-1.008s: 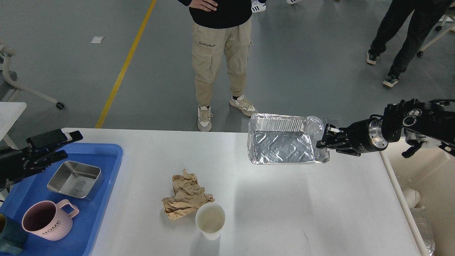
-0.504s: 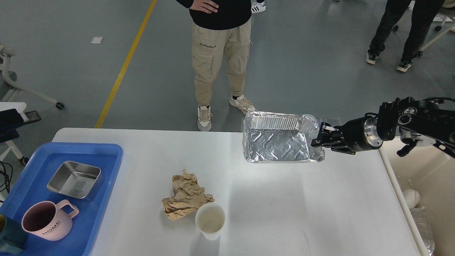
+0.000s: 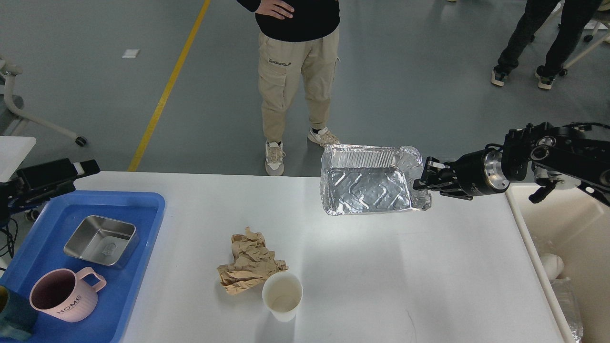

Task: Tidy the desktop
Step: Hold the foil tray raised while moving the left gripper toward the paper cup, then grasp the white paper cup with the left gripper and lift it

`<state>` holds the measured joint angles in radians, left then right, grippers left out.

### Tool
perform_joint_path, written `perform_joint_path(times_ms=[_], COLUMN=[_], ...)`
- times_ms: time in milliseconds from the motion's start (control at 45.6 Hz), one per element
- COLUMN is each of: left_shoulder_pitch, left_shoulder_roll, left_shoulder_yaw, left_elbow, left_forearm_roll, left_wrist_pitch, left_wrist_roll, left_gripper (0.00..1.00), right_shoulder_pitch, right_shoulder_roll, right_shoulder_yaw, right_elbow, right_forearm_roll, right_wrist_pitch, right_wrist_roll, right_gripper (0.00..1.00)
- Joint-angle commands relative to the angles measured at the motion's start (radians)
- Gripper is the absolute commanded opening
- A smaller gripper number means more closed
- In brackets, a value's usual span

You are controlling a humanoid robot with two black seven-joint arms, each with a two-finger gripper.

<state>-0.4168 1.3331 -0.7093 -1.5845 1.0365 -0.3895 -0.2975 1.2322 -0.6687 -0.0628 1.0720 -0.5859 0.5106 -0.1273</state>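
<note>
My right end effector [image 3: 421, 180] is clamped on the crumpled right rim of the foil tray [image 3: 367, 188], holding it above the far side of the white bench [image 3: 381, 276]. My left end effector [image 3: 71, 172] hovers over the blue tray [image 3: 143, 214]; its fingers are wide apart.

tray [image 3: 143, 209] on desktop [image 3: 381, 276] far left | steel box [image 3: 101, 239] and mug [image 3: 64, 295] in tray | crumpled paper [image 3: 249, 262] centre, touching cup [image 3: 282, 295] before it | foil pan [image 3: 369, 186] above far right part
</note>
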Motion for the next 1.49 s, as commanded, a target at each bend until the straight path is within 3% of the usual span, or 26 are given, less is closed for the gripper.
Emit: perform_joint_path(times_ms=[0, 131, 329, 482, 723, 833, 986, 1468], left_shoulder_pitch=[-0.020, -0.063, -0.190, -0.301, -0.405, -0.425, -0.474, -0.474], left_shoulder_roll=[-0.093, -0.202, -0.403, -0.544, -0.692, -0.732, -0.758, -0.897], left_shoulder_yaw=[0.004, 0.007, 0.050, 0.166, 0.312, 0.343, 0.438, 0.498], left_elbow=[0.015, 0.024, 0.081, 0.176, 0.219, 0.221, 0.222, 0.333], left_forearm_roll=[0.219, 0.431, 0.689, 0.738, 0.803, 0.810, 0.856, 0.922], left_wrist_pitch=[-0.086, -0.143, -0.273, -0.276, -0.266, -0.267, -0.266, -0.250], left_wrist_roll=[-0.040, -0.071, -0.072, -0.071, -0.077, -0.083, -0.114, -0.115], left_gripper=[0.97, 0.97, 0.97, 0.97, 0.96, 0.93, 0.80, 0.80], right_shoulder_pitch=[-0.002, -0.002, -0.002, -0.002, 0.006, 0.006, 0.006, 0.006], right_shoulder_roll=[-0.002, -0.005, -0.003, -0.005, -0.003, -0.006, -0.012, -0.020], right_shoulder_yaw=[0.000, -0.002, 0.000, 0.005, 0.006, 0.006, 0.008, 0.011], right_elbow=[0.000, 0.000, 0.000, 0.003, 0.003, 0.003, 0.005, 0.008], right_forearm_roll=[0.000, -0.002, -0.002, 0.000, -0.002, -0.002, -0.002, -0.002], right_wrist_pitch=[0.000, 0.000, 0.000, 0.000, 0.000, 0.000, 0.000, 0.000], right_wrist_roll=[0.000, 0.001, 0.001, 0.003, 0.003, 0.003, 0.005, 0.006], right_gripper=[0.00, 0.00, 0.00, 0.00, 0.00, 0.00, 0.00, 0.00])
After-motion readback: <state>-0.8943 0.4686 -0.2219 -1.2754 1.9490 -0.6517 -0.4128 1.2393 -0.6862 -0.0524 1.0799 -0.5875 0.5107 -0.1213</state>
